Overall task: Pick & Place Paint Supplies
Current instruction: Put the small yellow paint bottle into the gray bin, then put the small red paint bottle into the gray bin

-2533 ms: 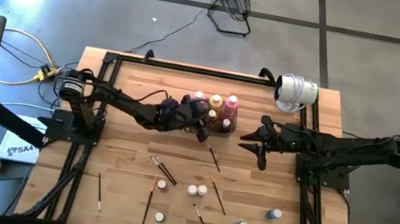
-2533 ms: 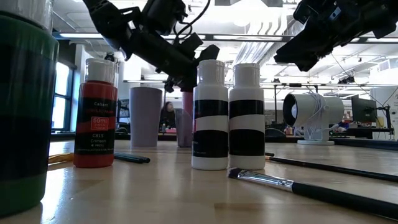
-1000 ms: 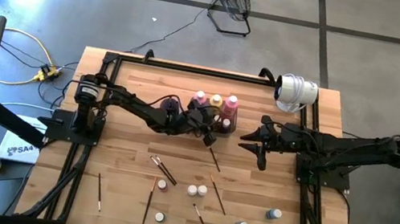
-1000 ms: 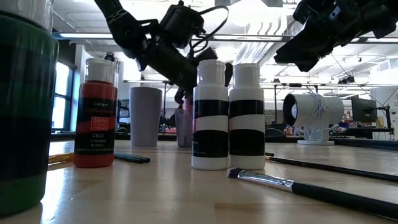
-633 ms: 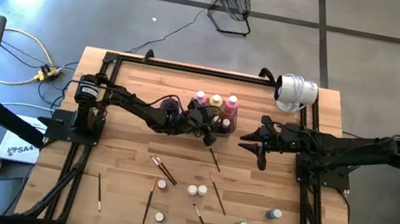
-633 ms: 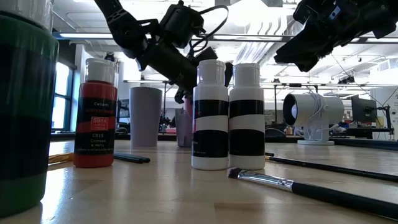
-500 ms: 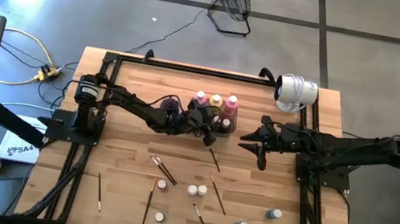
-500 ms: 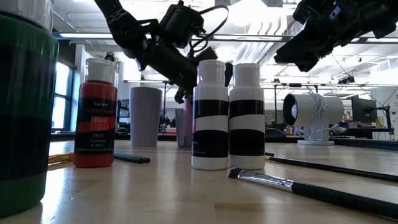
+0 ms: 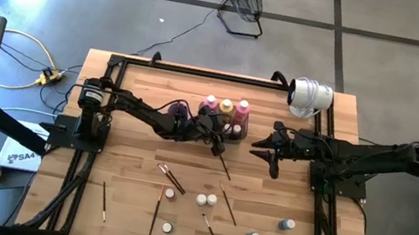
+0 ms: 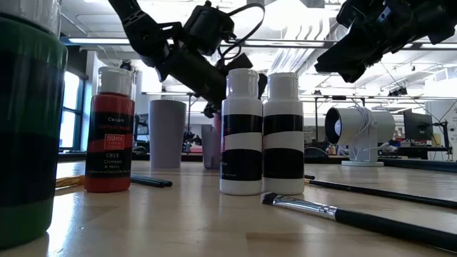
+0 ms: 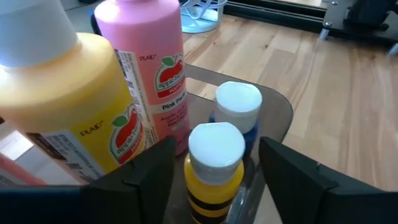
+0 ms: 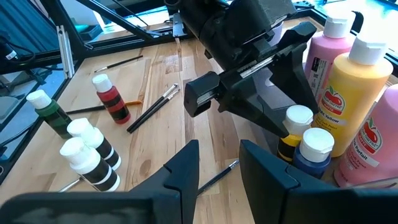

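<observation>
My left gripper (image 11: 216, 147) is open over the dark grey tray (image 11: 280, 112), near the table's middle in the high view (image 9: 217, 140). Its fingers stand on either side of a small yellow white-capped bottle (image 11: 214, 158) with a gap on each side. That bottle stands upright in the tray beside a small blue one (image 11: 238, 106). Behind them stand a tall pink bottle (image 11: 152, 56) and a yellow-orange one (image 11: 68, 106). My right gripper (image 9: 262, 150) hangs open to the tray's right, touching nothing. Small bottles (image 9: 202, 198) and thin brushes (image 9: 228, 205) lie on the near half of the table.
A purple cup (image 9: 179, 111) stands left of the tray, under the left arm. A white round device (image 9: 309, 96) sits at the far right corner. Red (image 12: 112, 99), green (image 12: 50, 112) and black-and-white bottles (image 12: 90, 155) stand scattered among brushes on the near boards.
</observation>
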`<state>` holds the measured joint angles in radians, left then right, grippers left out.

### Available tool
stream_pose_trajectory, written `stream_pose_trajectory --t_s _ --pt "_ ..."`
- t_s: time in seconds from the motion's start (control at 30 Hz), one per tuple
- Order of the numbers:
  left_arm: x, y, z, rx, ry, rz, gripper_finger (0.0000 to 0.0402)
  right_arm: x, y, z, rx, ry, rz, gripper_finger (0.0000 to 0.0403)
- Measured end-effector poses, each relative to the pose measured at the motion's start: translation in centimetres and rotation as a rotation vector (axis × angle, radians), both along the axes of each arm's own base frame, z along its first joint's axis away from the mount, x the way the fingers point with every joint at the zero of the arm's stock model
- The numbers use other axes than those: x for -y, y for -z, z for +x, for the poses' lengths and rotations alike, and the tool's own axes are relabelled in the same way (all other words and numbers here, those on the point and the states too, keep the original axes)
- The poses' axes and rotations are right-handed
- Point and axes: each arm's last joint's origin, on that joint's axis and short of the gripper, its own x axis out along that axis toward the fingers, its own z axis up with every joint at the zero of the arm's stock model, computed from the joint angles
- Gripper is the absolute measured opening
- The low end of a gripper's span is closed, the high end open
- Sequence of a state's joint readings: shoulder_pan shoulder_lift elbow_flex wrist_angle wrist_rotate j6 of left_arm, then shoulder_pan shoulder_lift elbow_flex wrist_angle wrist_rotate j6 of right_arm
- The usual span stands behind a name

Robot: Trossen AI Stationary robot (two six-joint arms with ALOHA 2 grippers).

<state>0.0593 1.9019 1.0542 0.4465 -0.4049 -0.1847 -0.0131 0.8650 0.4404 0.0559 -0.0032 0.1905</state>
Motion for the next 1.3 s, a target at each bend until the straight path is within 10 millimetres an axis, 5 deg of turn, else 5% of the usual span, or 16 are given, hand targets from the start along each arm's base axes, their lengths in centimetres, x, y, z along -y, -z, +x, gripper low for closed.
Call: stream_pose_trajectory --t_s 0.3,1.3 --pt "0.00 -0.20 0.05 -0.005 0.015 0.051 0.0285 -0.01 0.00 0.00 0.000 -0.001 0.000 0.0106" --pt "0.02 -0.50 0.13 0.035 0.010 0.032 0.0287 -0.01 -0.01 0.00 0.000 0.000 0.000 0.0106"
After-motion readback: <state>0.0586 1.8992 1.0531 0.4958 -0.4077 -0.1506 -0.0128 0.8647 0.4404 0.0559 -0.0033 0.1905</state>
